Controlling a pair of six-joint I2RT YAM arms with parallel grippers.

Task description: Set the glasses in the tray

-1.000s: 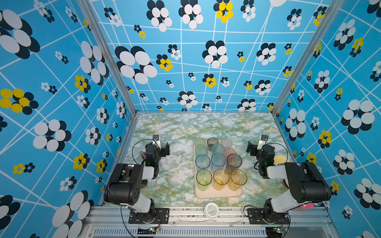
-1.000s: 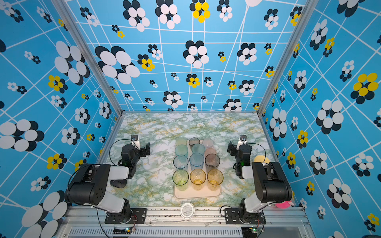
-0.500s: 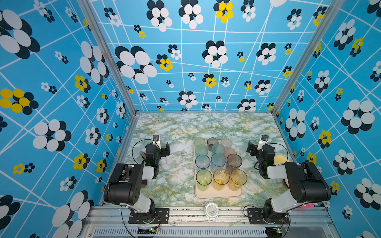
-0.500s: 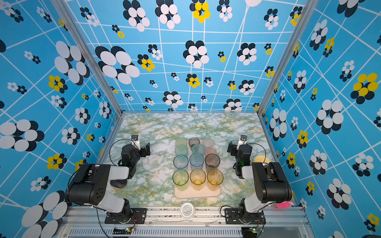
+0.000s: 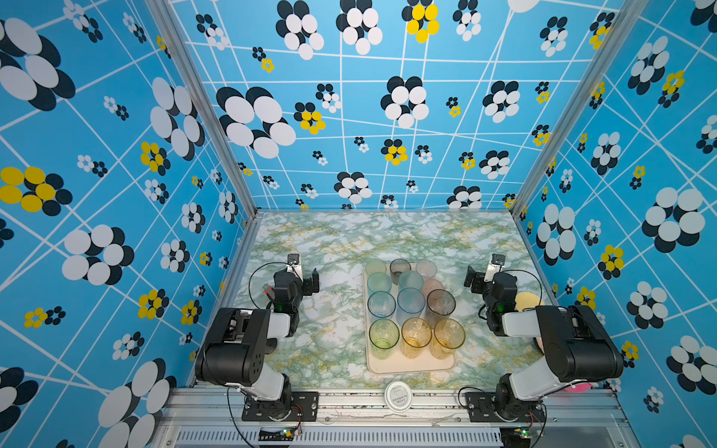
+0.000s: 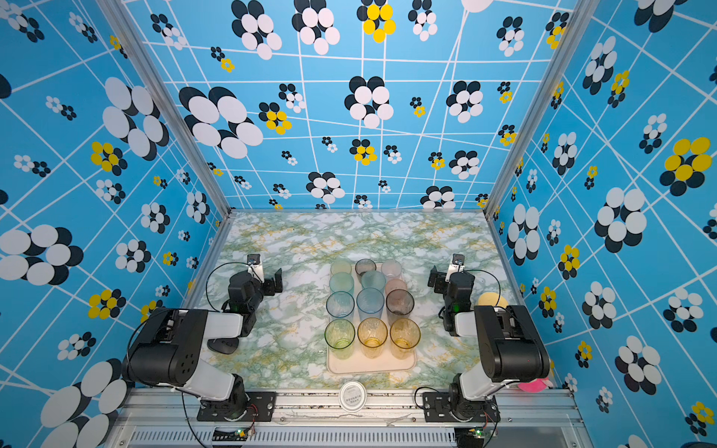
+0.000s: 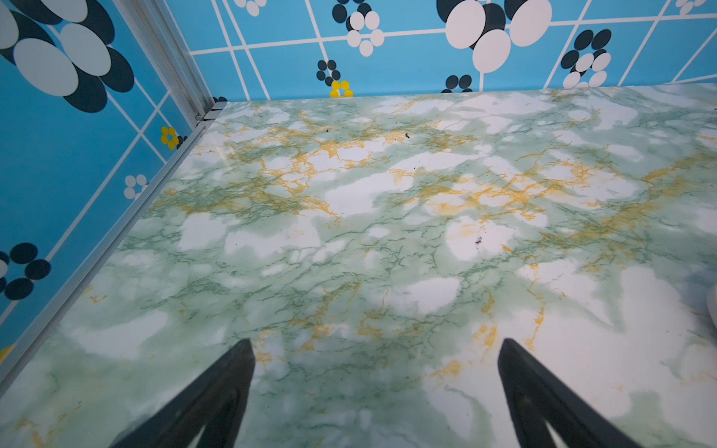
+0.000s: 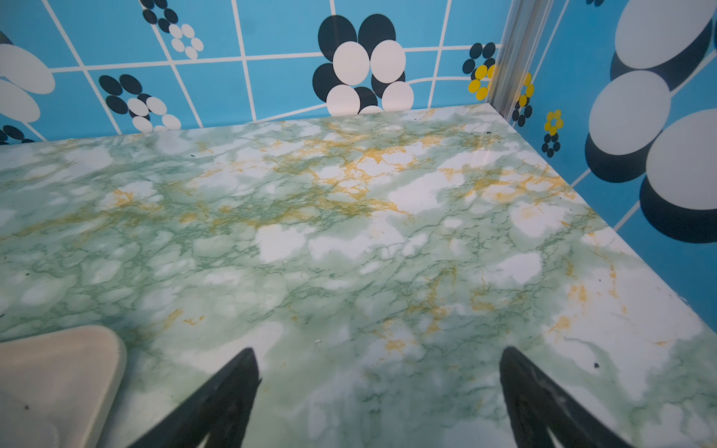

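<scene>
Several translucent glasses [image 5: 410, 304] [image 6: 370, 302] stand upright in rows inside the pale cream tray [image 5: 411, 367] [image 6: 370, 367] in both top views. A green one [image 5: 384, 336] and two amber ones fill the front row. A smoky grey one [image 5: 440, 306] stands behind them. My left gripper [image 5: 309, 280] [image 7: 375, 345] hovers open over bare marble, left of the tray. My right gripper [image 5: 474, 280] [image 8: 378, 353] hovers open to the tray's right. A tray corner [image 8: 58, 372] shows in the right wrist view. Neither gripper holds anything.
A round white lid [image 5: 397, 395] lies on the front rail. A yellow disc [image 5: 525, 301] sits behind the right arm, and a pink object [image 5: 580, 386] lies at the front right. A dark flat object [image 6: 223, 345] lies under the left arm. Patterned walls enclose the marble table.
</scene>
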